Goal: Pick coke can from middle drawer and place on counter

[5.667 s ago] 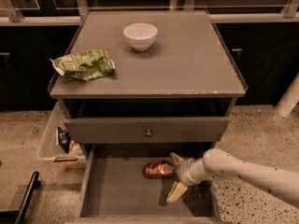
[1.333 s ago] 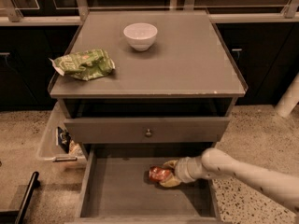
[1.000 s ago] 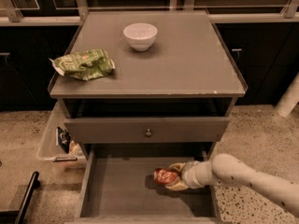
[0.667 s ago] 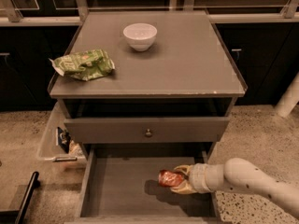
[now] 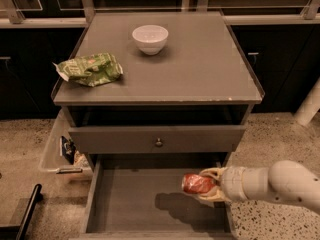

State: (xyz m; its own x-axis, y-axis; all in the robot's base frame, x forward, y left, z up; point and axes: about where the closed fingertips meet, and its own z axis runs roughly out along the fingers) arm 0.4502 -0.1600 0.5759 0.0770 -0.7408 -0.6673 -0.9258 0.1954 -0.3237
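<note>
gripper: fingers clamping coke can sideways, hovering over middle drawer, right side
why: likely clearing drawer walls before going to counter

Single arm: enters from right of middle drawer, low, roughly horizontal, reaching left. Pale cylindrical forearm crosses above drawer's right wall.
Wrist: in line with forearm, just inside drawer's right wall, no visible bend.
Gripper: over right part of drawer interior, pointing left toward drawer's centre. Fingers one above, one below coke can, clamped on it. Can held sideways, clear of drawer floor.
</note>
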